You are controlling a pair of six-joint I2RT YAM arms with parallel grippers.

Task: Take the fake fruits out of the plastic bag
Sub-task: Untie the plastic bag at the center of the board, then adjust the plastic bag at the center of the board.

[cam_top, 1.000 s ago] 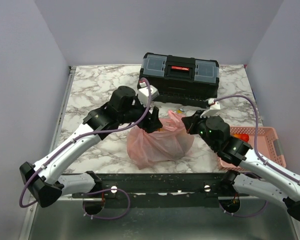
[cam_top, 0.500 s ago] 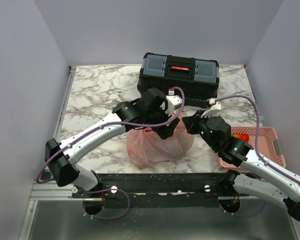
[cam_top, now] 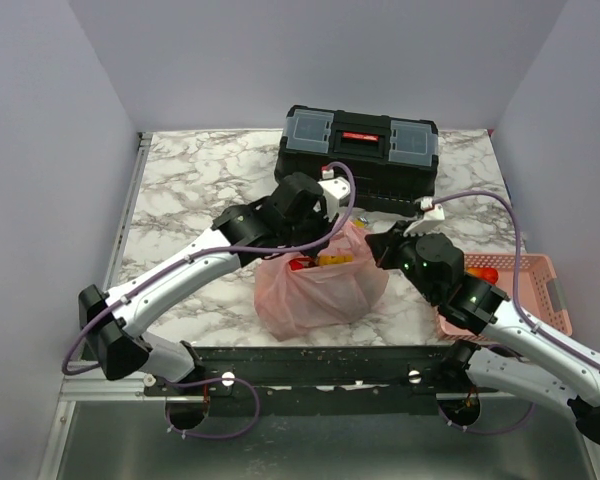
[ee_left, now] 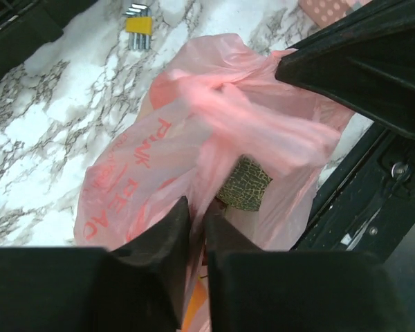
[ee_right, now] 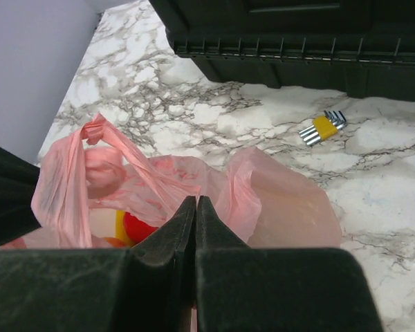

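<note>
1. Plastic bag [cam_top: 320,290]: pink, crinkled and translucent. It sits on the marble worktop [cam_top: 190,180] near the front edge, between the two arms, with its mouth facing up.
2. Fake fruits: a red fruit [cam_top: 298,265] and a yellow fruit [cam_top: 335,260] lie in the mouth. A greenish netted fruit [ee_left: 243,192] shows through the film.
3. Left gripper [ee_left: 196,207]: jaws almost together, pinching the bag's film.
4. Right gripper [ee_right: 196,202]: jaws pressed together on the bag's right rim.
5. Surroundings: black toolbox [cam_top: 360,145] behind the bag, yellow hex key set [ee_right: 322,128] in front of the toolbox, pink slotted basket [cam_top: 535,258] beside the right arm.
</note>
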